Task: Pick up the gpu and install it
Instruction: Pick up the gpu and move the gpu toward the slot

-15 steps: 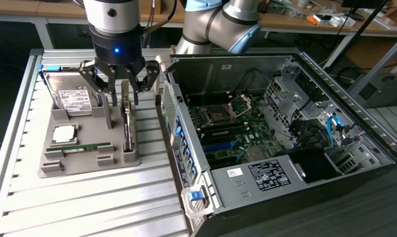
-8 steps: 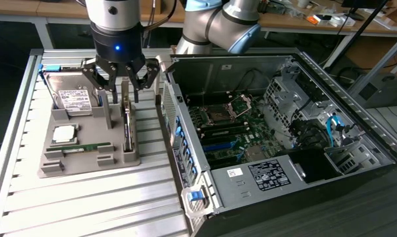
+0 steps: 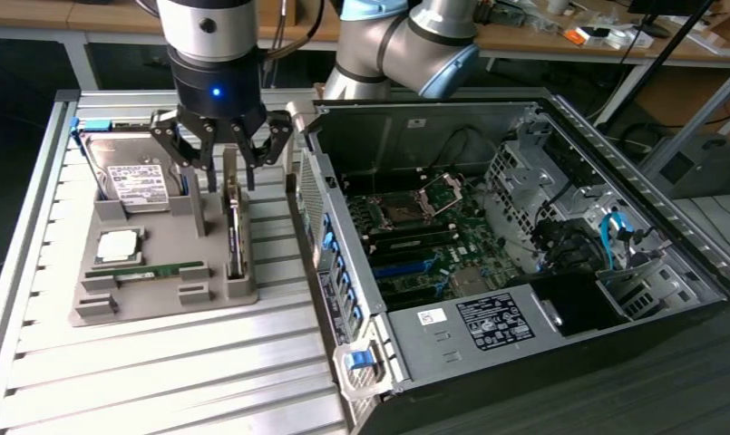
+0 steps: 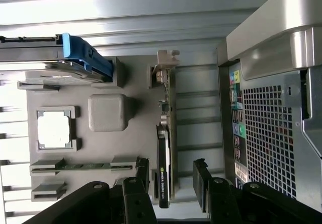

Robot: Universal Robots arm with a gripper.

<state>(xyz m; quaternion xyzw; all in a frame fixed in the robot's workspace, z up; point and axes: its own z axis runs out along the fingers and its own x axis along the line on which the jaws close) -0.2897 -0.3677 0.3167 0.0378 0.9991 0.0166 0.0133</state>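
Observation:
The gpu (image 3: pixel 234 234) is a thin dark card standing on edge in the slot at the right side of the grey holder tray (image 3: pixel 159 304). In the wrist view the gpu (image 4: pixel 165 153) runs lengthwise, with its silver bracket (image 4: pixel 167 59) at the far end. My gripper (image 3: pixel 228 177) hangs directly over the card's far end, open. In the wrist view the gripper (image 4: pixel 171 176) has one black finger on each side of the card, with a gap at both sides. Nothing is held.
The tray also carries a silver hard drive (image 3: pixel 135 177) with a blue caddy (image 4: pixel 80 53), a CPU (image 3: pixel 117 243) and a green RAM stick (image 3: pixel 147 270). The open PC case (image 3: pixel 486 236) stands close on the exterior view's right of the tray, on a slatted metal table (image 3: pixel 159 381).

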